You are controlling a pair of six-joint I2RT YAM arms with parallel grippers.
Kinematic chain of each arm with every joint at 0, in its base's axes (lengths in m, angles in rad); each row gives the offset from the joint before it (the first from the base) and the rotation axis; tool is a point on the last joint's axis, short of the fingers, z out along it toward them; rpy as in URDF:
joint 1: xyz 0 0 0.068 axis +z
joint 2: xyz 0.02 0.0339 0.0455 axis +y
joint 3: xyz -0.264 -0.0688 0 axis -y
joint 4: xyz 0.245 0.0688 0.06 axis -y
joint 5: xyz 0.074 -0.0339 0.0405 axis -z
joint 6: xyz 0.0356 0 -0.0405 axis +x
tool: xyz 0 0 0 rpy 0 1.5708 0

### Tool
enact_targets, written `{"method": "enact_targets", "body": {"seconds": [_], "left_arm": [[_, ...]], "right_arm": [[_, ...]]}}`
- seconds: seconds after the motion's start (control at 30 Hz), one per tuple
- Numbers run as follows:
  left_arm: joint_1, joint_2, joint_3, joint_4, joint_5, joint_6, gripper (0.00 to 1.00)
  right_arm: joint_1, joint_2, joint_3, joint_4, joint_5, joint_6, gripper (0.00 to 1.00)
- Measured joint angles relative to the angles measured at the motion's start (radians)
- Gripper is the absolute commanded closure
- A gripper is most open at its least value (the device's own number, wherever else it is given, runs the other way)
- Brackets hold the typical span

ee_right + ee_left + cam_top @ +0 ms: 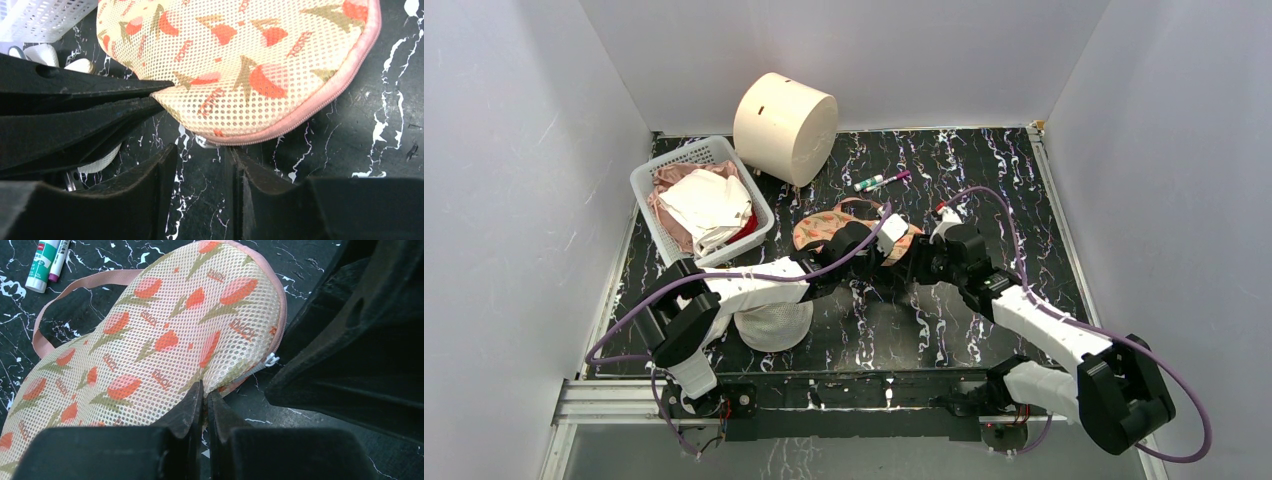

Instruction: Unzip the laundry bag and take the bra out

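Top view: the laundry bag's right end is held up off the table by the left gripper, the bag's near lobe hidden under the left arm (754,290) and right arm (1044,325). One white lattice basket (652,222) stands well left of it.

Left wrist view: the left gripper (204,392) is pinched tight on the bag's printed mesh edge. One white zip pull (271,359) sits beside the bag's rim. Two sticks (46,262) beyond the bag are cut off.

Right wrist view: the right gripper (202,167) has its fingers apart with nothing between them, just short of the bag's pink zipped rim. The bag's contents are unseen.
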Motion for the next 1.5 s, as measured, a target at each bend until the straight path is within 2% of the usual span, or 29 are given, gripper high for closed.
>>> {"method": "enact_targets", "body": {"seconds": [0.43, 0.7, 1.13, 1.5], "left_arm": [[0.0, 0.0, 0.0, -0.004, 0.02, -0.008, 1.0], [0.0, 0.0, 0.0, -0.003, 0.024, -0.013, 1.0], [0.0, 0.0, 0.0, -0.003, 0.024, -0.015, 1.0], [0.0, -0.001, 0.0, 0.008, 0.02, 0.013, 1.0]], "right_arm": [[0.0, 0.021, -0.041, 0.093, 0.007, 0.003, 0.65], [0.0, 0.031, -0.041, 0.112, 0.007, 0.012, 0.78], [0.0, 0.026, -0.048, 0.118, 0.039, 0.042, 0.93], [0.001, -0.029, -0.051, 0.071, 0.128, 0.047, 1.0]]}}
